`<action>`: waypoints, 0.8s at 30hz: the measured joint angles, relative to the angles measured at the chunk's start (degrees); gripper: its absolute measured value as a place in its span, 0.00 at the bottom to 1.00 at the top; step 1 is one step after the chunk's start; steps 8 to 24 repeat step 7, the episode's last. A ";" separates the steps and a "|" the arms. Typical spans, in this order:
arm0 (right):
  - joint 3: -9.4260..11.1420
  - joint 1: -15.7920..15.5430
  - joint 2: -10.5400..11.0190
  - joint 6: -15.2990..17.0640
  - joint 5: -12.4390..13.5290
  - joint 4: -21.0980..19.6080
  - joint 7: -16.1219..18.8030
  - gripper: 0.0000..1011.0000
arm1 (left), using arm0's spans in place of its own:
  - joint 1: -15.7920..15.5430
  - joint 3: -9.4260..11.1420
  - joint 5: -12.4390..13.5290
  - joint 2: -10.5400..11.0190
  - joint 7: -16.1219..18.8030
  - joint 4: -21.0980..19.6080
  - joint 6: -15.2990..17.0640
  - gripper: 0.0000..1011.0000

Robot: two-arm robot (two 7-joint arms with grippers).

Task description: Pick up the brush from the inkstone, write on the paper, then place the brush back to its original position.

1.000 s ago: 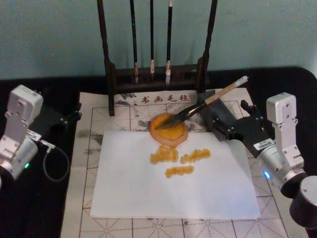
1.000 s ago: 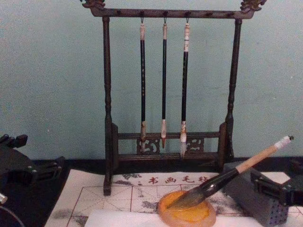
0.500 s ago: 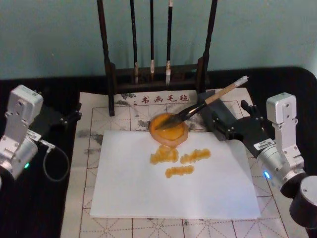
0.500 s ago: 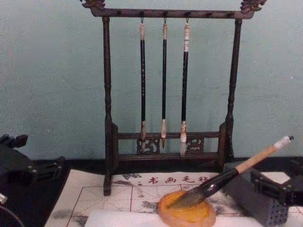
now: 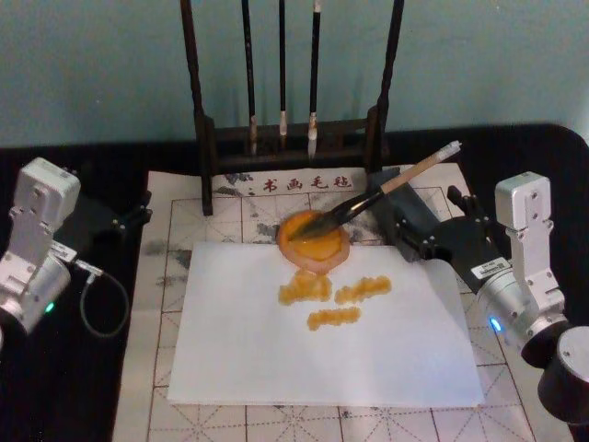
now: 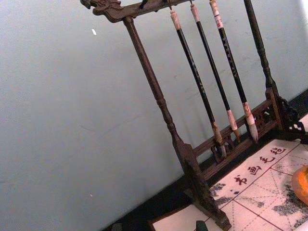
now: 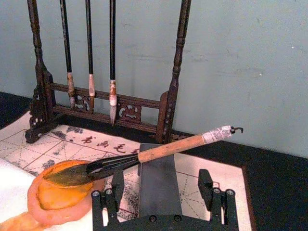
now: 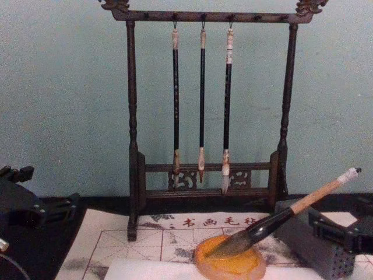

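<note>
The brush lies with its tuft in the orange inkstone and its shaft propped on a grey block. Its whitish cap points to the back right. The white paper lies in front of the inkstone and carries three orange strokes. My right gripper stands open just right of the block, apart from the brush, its fingers either side of the block. My left gripper is parked open at the far left, off the mat.
A dark wooden rack with three thin hanging brushes stands behind the inkstone. A cream mat with red grid lines lies under the paper on a black table. A cable loops near the left arm.
</note>
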 joint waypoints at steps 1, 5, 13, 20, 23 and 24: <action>0.00 0.00 0.00 0.00 0.00 0.00 0.00 0.99 | 0.00 0.00 0.00 0.00 0.00 0.00 0.00 0.99; 0.00 0.01 0.00 0.00 0.00 0.00 0.00 0.99 | 0.00 0.00 0.00 0.00 0.00 0.00 0.00 0.99; 0.00 0.00 0.00 0.00 0.00 0.00 0.00 0.99 | 0.00 0.00 0.00 0.00 0.00 0.00 0.00 0.99; 0.00 0.00 0.00 0.00 0.00 0.00 0.00 0.99 | 0.00 0.00 0.00 0.00 0.00 0.00 0.00 0.99; 0.00 0.00 0.00 0.00 0.00 0.00 0.00 0.99 | 0.00 0.00 0.00 0.00 0.00 0.00 0.00 0.99; 0.00 0.00 0.00 0.00 0.00 0.00 0.00 0.99 | 0.00 0.00 0.00 0.00 0.00 0.00 0.00 0.99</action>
